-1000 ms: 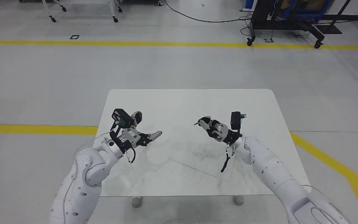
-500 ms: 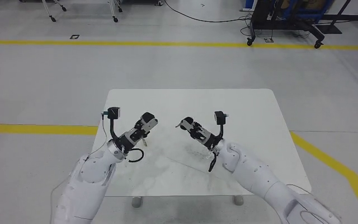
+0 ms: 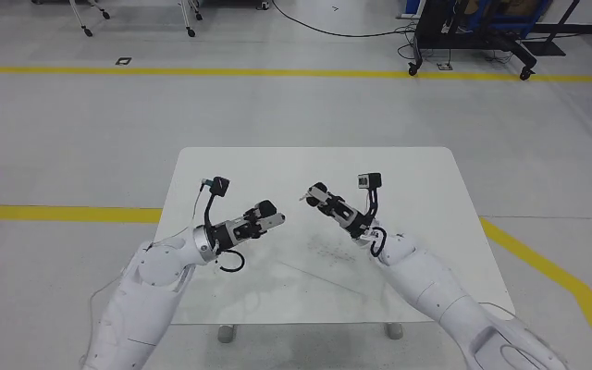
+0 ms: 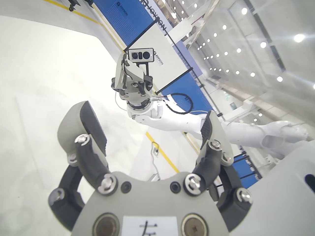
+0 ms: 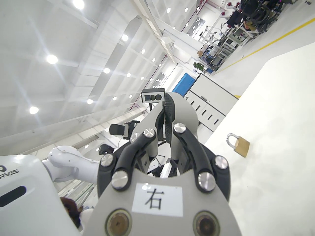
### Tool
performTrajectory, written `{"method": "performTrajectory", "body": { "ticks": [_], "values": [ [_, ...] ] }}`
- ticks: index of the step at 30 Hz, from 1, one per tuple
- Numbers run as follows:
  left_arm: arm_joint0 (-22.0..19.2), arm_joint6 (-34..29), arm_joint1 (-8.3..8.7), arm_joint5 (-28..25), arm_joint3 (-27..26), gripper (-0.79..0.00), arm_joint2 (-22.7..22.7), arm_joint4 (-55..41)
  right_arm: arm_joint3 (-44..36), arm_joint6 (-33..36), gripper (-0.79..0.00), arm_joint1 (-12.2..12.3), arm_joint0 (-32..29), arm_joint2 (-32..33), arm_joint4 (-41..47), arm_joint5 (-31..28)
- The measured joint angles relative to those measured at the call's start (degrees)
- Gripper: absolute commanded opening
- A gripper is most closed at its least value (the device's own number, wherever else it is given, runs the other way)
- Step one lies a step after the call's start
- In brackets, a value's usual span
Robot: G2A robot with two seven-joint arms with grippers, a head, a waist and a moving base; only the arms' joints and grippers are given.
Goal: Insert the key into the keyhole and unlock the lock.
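Lying flat on the worktop [image 5: 275, 133], the padlock [image 5: 238, 143] is found close to one edge. That edge is judged to be toward the left side, since the padlock is seen past the right fingers [image 5: 169, 114] in a view looking across at the left arm. Its long axis runs from the closed shackle [image 5: 230, 138] to the brass body [image 5: 242, 146]. The shackle is turned toward that edge and the base, where a keyhole is expected, is turned away; the keyhole itself cannot be made out. The right fingers are pressed together, and the key appears to be pinched between them. The left fingers [image 4: 91, 126] are spread apart with nothing held, facing the right fingers above the worktop. The left arm is judged the nearer to the padlock, but it is to take the key from the right fingers before any insertion.
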Motion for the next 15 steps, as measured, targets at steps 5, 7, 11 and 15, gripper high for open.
{"method": "performTrajectory", "body": {
  "ticks": [5,7,11,15],
  "values": [
    [-0.3,5.8,-0.48,-2.3,0.4,-0.095,2.1,4.8,2.2,8.6,-0.785,-1.3,-0.2,3.0,3.6,0.0],
    [-0.7,6.9,-0.62,-2.5,1.1,-0.197,2.9,5.0,2.8,12.0,-0.785,-1.9,-0.5,4.2,4.7,0.0],
    [-1.5,7.5,-0.78,-2.8,2.2,-0.400,3.9,4.6,3.3,17.1,-0.785,-2.9,-1.0,5.5,6.3,0.0],
    [-2.2,7.5,-0.89,-2.4,3.1,-0.514,4.9,4.3,3.5,16.8,-0.785,-3.6,-1.1,5.5,5.3,0.0]
  ]
}}
